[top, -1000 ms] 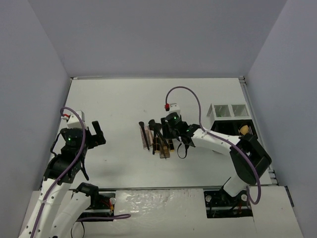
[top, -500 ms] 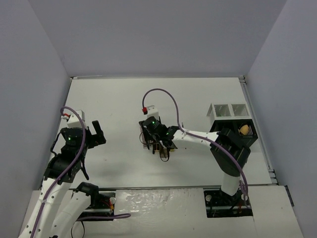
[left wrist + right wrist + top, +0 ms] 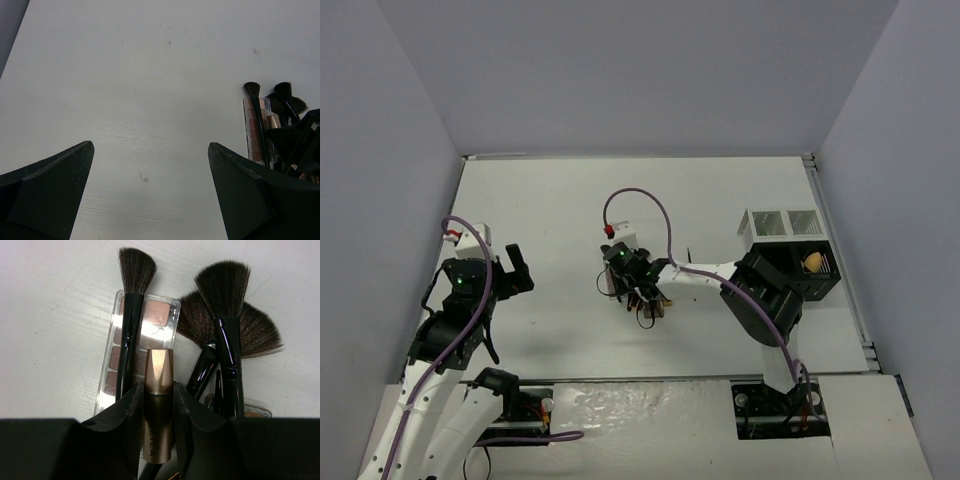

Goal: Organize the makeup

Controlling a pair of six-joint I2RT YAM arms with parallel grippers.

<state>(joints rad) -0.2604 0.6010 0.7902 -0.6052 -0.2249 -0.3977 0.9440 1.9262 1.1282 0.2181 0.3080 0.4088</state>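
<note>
Your right jaws clamp a bronze tube (image 3: 158, 390) by the brushes (image 3: 227, 335) and palette (image 3: 156, 315). Your left jaws gape wide, empty.

Light is even and diffuse from overhead. The white table (image 3: 560, 200) is bright but not blown out, and shadows on it are soft and faint. In the right wrist view, glare whitens the palette (image 3: 155, 315) and streaks the bronze tube (image 3: 159, 390). The brushes (image 3: 222, 290) are sharp and the near foreground is dark. The left wrist view is dimmer and greyer.
</note>
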